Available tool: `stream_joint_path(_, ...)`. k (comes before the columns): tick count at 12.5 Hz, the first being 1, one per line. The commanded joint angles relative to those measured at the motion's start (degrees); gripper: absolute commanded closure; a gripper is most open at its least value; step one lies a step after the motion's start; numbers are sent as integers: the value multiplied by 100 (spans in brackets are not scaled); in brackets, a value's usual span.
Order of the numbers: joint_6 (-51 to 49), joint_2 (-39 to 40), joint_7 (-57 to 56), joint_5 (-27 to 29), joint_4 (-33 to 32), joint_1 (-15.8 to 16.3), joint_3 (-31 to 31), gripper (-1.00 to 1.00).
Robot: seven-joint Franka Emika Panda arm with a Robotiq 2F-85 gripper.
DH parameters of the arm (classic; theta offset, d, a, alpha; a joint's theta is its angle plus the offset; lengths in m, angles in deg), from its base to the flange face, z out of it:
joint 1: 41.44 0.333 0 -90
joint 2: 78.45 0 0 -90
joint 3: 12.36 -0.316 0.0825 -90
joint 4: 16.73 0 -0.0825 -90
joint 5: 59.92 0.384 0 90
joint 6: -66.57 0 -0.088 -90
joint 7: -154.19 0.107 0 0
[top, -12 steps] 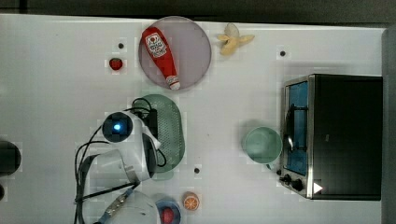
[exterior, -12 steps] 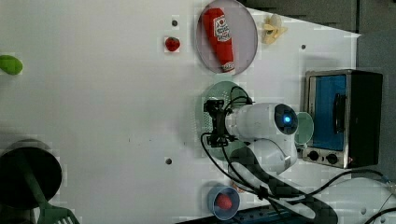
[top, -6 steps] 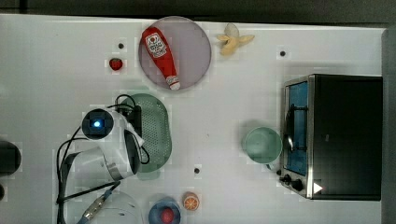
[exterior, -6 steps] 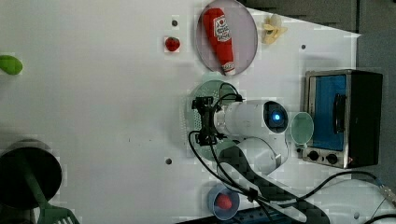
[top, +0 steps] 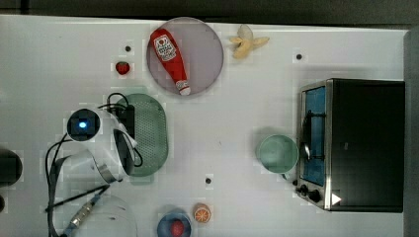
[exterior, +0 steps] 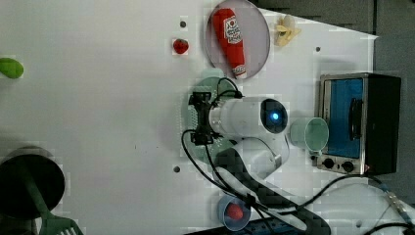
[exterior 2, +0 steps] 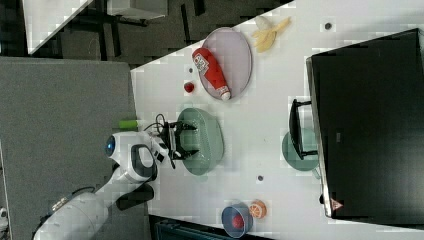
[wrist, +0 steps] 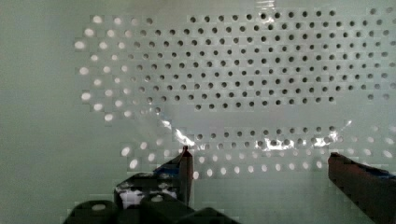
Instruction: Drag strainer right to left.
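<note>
The pale green oval strainer lies on the white table, left of centre in the top view, with the arm's white wrist over its left rim. My gripper hangs over that rim, open, with nothing between its fingers. In the right view the gripper reaches into the strainer with its dark fingers spread. The wrist view looks straight into the strainer's hole-dotted bowl, and the gripper stands wide open just above it. In the left view the gripper covers most of the strainer.
A grey-lilac plate with a ketchup bottle sits beyond the strainer, a strawberry to the top view's left of it. A banana, green cup, toaster oven, blue bowl and orange half stand around.
The arm and the strainer have both slid toward the top view's left. The fingers have spread slightly wider.
</note>
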Motion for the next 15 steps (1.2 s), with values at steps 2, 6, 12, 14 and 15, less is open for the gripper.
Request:
stream_joint_path(2,-219,196,724,112,399,495,-114,-100)
stream_joint_path(6,-373,425,1121,127,814,689,-114,-100)
stream_joint_path(12,-384,627,1138,400,1127,915,-115,-100)
stream_joint_path(14,-378,672,1140,437,1226,978,-121,-100)
stream_joint_path(15,-379,699,1142,441,1275,1017,-121,-100)
